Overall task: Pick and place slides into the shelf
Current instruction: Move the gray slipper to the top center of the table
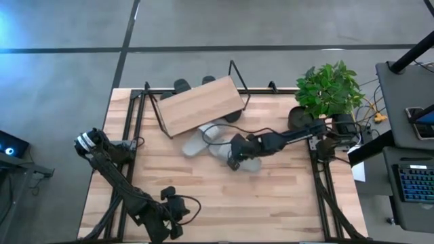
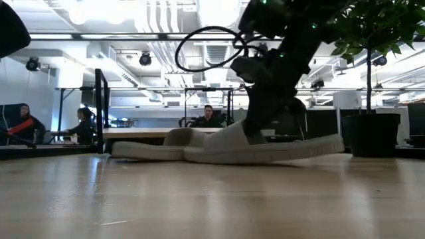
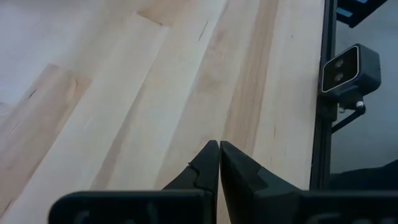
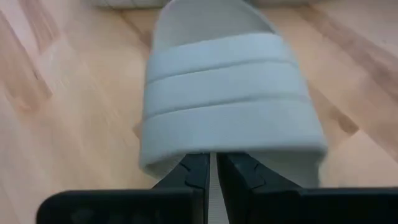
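Note:
A light grey slide (image 4: 230, 106) lies on the table's middle, right of the shelf (image 1: 201, 105). My right gripper (image 4: 211, 163) is shut on it, also seen from above (image 1: 235, 161). A second light grey slide (image 1: 201, 139) lies beside it, partly under the shelf's wooden top board. The shelf stands askew at the table's far side. Dark slides (image 1: 182, 85) show past its far edge. My left gripper (image 3: 219, 146) is shut over bare wood at the near left (image 1: 178, 207) and touches nothing. My right gripper pinches the edge of the slide's wide strap (image 4: 217, 149) between its two fingers. The fingers slant down from the table's right side. The slide's sole (image 2: 219, 158) lies on the table, and its one end (image 2: 332, 141) stands slightly raised.
A potted plant (image 1: 329, 88) stands at the far right corner. A small camera (image 3: 349, 71) sits on the black frame at the table's near edge. Bare wood spreads over the near half (image 1: 224, 203). People sit in the room beyond (image 2: 209, 116).

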Action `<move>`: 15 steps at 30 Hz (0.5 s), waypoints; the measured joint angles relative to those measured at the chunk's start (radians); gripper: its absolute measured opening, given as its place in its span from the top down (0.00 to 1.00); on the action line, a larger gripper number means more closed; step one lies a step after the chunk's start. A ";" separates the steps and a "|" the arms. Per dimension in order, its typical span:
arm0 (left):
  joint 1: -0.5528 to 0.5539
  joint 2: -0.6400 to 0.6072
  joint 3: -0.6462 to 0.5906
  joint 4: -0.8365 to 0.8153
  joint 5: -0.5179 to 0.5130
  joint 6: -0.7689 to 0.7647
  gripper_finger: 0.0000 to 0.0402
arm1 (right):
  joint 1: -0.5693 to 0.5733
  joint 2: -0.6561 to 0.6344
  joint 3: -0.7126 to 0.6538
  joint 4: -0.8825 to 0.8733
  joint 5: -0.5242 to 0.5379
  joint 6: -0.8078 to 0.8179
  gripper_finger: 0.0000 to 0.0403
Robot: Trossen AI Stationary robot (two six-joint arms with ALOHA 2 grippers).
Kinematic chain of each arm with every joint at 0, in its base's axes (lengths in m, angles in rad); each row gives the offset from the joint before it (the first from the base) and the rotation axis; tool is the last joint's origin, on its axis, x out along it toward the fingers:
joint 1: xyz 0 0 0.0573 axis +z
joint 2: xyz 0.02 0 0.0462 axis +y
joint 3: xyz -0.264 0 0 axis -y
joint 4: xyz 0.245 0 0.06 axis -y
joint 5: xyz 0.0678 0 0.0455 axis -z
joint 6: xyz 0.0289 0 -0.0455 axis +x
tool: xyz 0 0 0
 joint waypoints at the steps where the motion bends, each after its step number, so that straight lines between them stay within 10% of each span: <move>1: 0.000 0.000 0.000 0.000 0.000 0.000 1.00 | 0.005 0.000 0.005 -0.012 0.000 0.000 0.95; 15: 0.000 0.001 -0.037 0.002 -0.003 -0.002 1.00 | 0.155 -0.002 -0.055 -0.172 0.048 0.193 0.95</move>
